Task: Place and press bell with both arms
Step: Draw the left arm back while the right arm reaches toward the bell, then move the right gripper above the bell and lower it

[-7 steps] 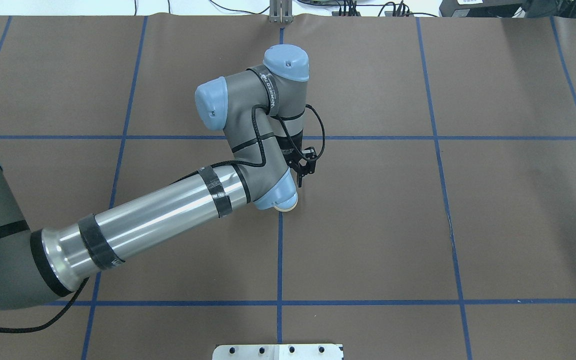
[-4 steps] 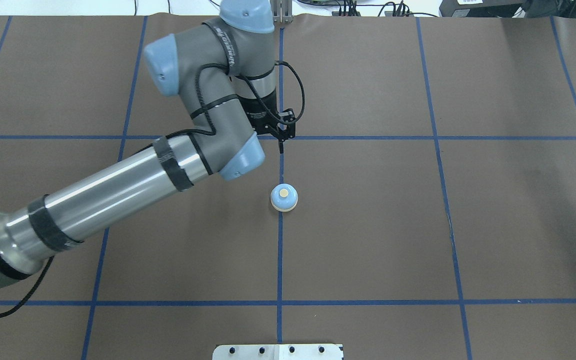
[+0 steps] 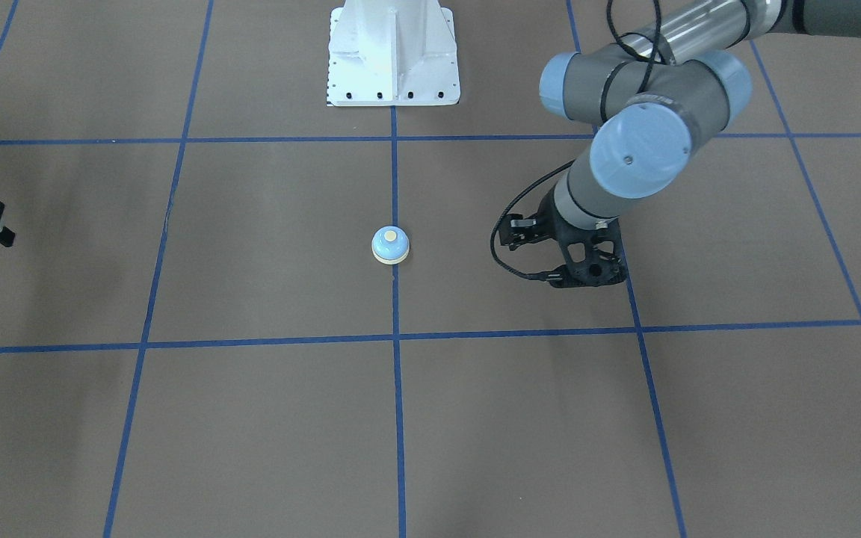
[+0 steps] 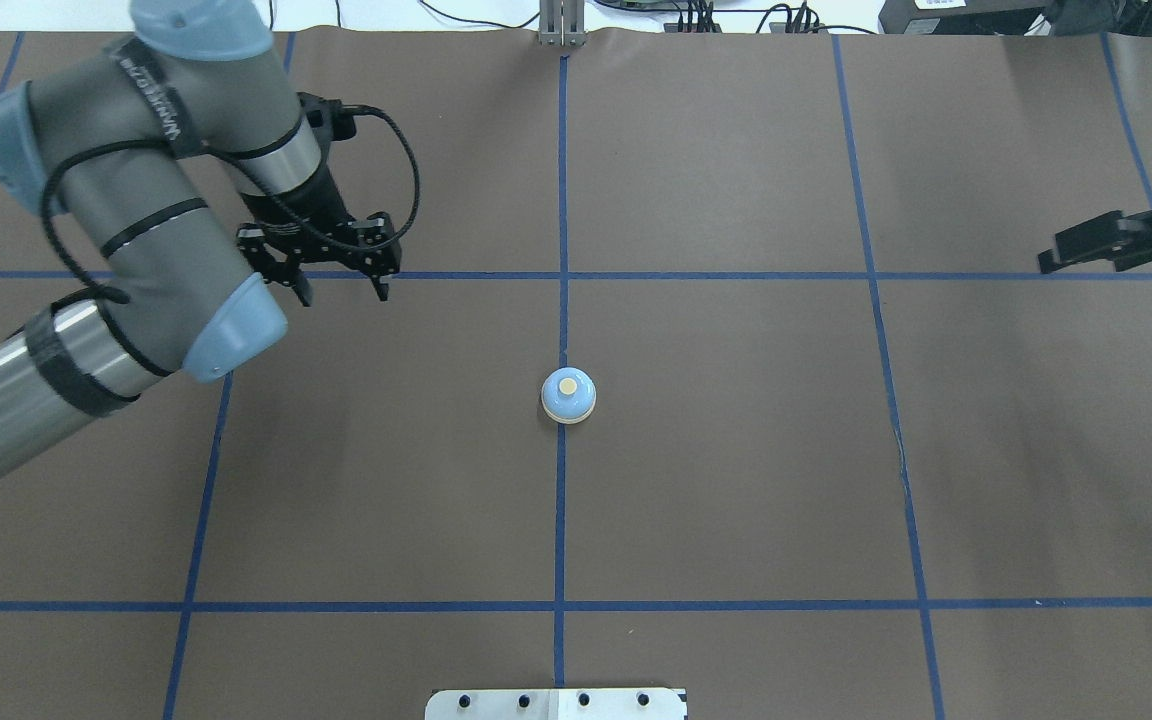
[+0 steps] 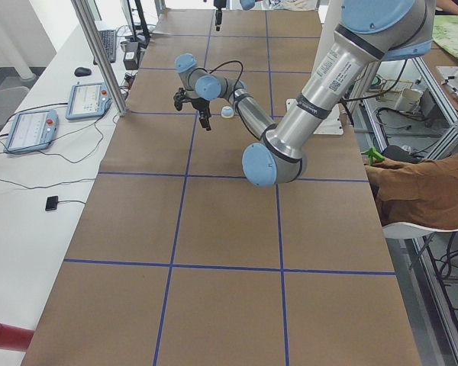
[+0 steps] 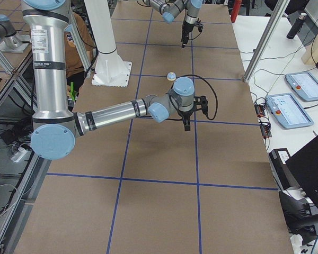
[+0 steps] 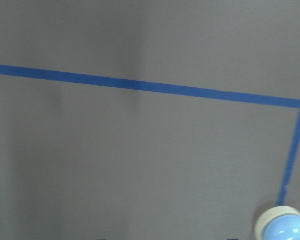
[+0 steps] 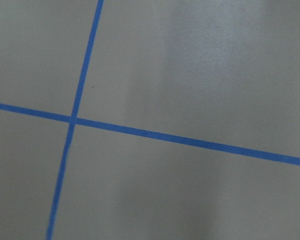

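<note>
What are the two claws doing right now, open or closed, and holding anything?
Left gripper: open, holding nothing.
Right gripper: open, holding nothing.

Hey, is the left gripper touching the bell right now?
Apart. The overhead view shows a wide stretch of bare table between the left gripper and the bell.
</note>
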You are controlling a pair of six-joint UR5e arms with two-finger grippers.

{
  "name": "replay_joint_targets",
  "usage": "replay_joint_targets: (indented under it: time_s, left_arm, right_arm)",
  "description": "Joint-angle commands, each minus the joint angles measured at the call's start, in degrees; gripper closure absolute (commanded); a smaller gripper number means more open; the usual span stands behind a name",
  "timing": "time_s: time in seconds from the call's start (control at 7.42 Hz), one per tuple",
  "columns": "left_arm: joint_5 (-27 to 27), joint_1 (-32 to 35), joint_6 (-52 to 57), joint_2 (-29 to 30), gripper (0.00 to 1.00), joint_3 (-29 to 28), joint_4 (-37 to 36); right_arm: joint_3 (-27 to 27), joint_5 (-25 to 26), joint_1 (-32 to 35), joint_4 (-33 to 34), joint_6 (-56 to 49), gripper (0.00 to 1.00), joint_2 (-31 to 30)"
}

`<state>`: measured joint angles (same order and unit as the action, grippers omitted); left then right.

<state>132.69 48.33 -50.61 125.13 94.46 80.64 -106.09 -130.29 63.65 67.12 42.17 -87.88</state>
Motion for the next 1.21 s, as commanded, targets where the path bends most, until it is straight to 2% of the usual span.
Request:
replay_joint_targets:
  time_s: [0.0, 0.27, 0.4, 0.54, 0.67, 1.08]
  left_arm:
    - [0.11, 3.94, 7.96, -10.21, 0.15, 7.04, 0.04]
    - [-0.06, 7.11, 17.25, -16.73, 0.15, 9.68, 0.04]
    - [-0.32, 8.26, 20.87, -18.33, 0.14, 9.78, 0.04]
    - [-0.5, 8.88, 22.3, -19.39, 0.14, 9.78, 0.04]
    - [-0.76, 8.97, 22.66, -19.83, 0.14, 9.35, 0.22]
    - [-2.6, 9.59, 26.59, -21.41, 0.14, 9.08, 0.22]
  right_arm:
    - [-3.16, 8.35, -12.63, -0.5, 23.03, 0.0, 6.63]
    - [-3.69, 18.87, -25.18, 0.11, 35.73, 0.01, 12.45]
    - [-3.34, 24.59, -29.59, 3.68, 40.75, 0.31, 17.17]
    - [-2.21, 25.51, -31.99, 10.94, 44.37, 0.9, 23.31]
    - [1.11, 25.44, -33.05, 13.71, 44.49, 1.0, 27.81]
    - [8.25, 25.08, -34.64, 14.18, 44.58, 1.0, 34.7]
